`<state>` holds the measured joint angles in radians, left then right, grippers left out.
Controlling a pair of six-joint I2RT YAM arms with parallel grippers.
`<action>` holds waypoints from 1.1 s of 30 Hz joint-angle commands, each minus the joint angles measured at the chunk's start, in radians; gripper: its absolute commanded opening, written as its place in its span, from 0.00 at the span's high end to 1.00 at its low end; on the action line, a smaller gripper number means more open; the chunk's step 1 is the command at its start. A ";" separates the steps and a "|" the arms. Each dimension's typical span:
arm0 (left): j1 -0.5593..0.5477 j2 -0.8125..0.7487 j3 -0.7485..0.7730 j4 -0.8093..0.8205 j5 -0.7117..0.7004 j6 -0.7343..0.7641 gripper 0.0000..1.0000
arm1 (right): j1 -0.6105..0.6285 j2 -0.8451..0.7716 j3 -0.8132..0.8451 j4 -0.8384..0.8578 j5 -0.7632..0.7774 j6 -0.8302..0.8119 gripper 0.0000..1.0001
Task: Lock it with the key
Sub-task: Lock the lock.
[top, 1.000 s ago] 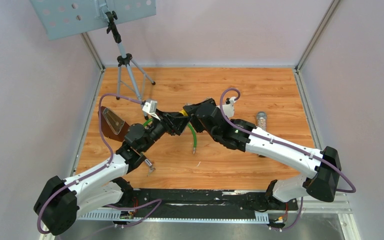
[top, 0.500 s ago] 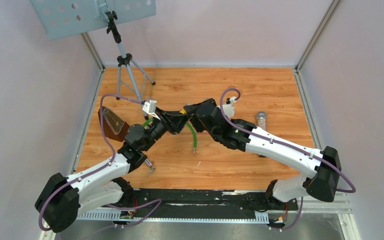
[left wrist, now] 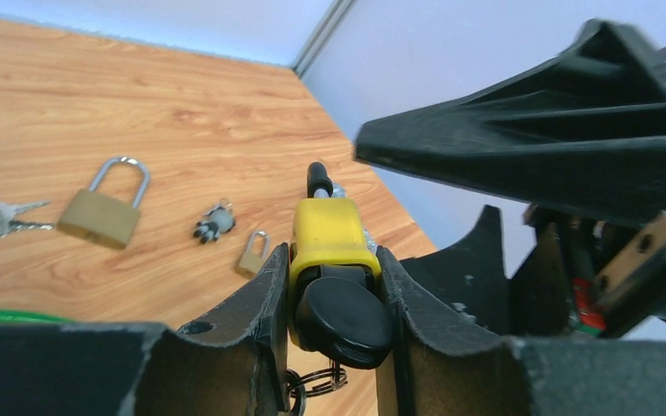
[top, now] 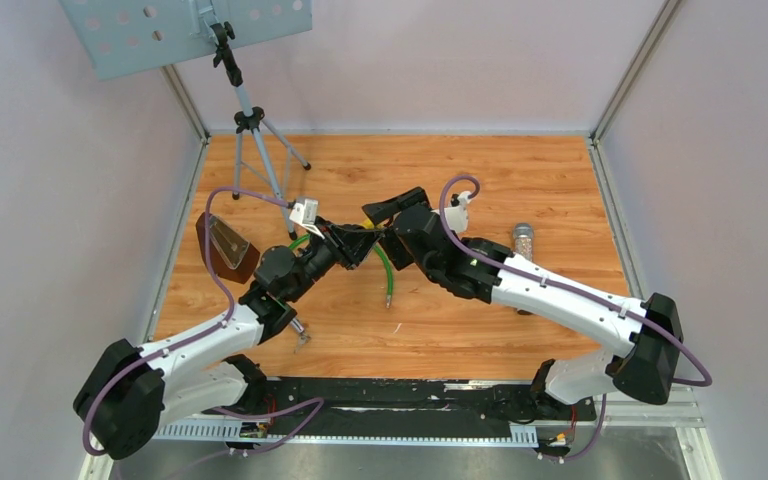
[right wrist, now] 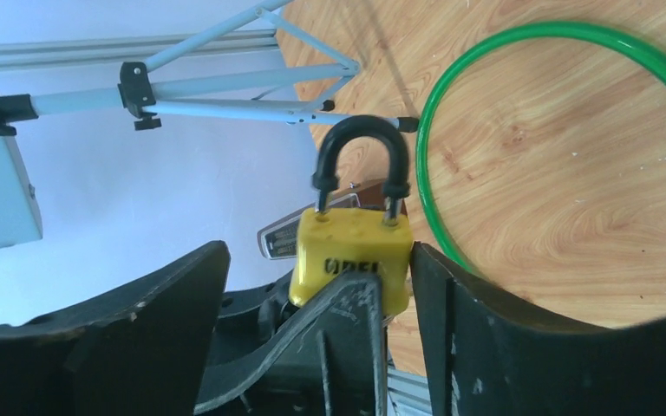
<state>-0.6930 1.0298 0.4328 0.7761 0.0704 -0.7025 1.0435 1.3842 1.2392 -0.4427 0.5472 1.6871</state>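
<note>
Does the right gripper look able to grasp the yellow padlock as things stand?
Probably yes: the yellow padlock sits between the open jaws of the right gripper. Only the left gripper, clamped on its body, crowds the gap.

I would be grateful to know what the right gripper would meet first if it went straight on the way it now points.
The yellow padlock, held in the left gripper, sits dead ahead between the open jaws of the right gripper. Depth is unclear; it may be touching one finger.

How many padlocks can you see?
3. The yellow padlock sits in the left gripper; the big brass padlock and the small brass padlock lie on the table. Others may be hidden.
</note>
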 commanded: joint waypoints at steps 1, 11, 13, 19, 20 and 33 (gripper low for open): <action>0.006 -0.022 0.021 -0.024 -0.060 0.029 1.00 | -0.014 -0.045 -0.021 0.074 -0.037 -0.122 0.13; 0.058 -0.153 0.141 -0.376 0.163 0.176 1.00 | -0.168 -0.301 -0.293 0.202 -0.258 -0.655 0.05; 0.092 -0.162 0.186 -0.464 0.256 0.188 1.00 | -0.209 -0.380 -0.359 0.293 -0.363 -0.779 0.08; 0.120 -0.148 0.312 -0.670 0.401 0.207 1.00 | -0.224 -0.517 -0.376 0.333 -0.594 -1.103 0.31; 0.123 -0.142 0.327 -0.675 0.454 0.201 1.00 | -0.224 -0.527 -0.372 0.332 -0.645 -1.137 0.39; 0.196 -0.005 0.447 -0.573 0.979 0.079 1.00 | -0.224 -0.572 -0.375 0.305 -0.750 -1.194 0.38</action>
<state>-0.5110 1.0122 0.8257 0.0559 0.8303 -0.5644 0.8169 0.8330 0.8574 -0.1669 -0.1146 0.5503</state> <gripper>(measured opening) 0.404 0.667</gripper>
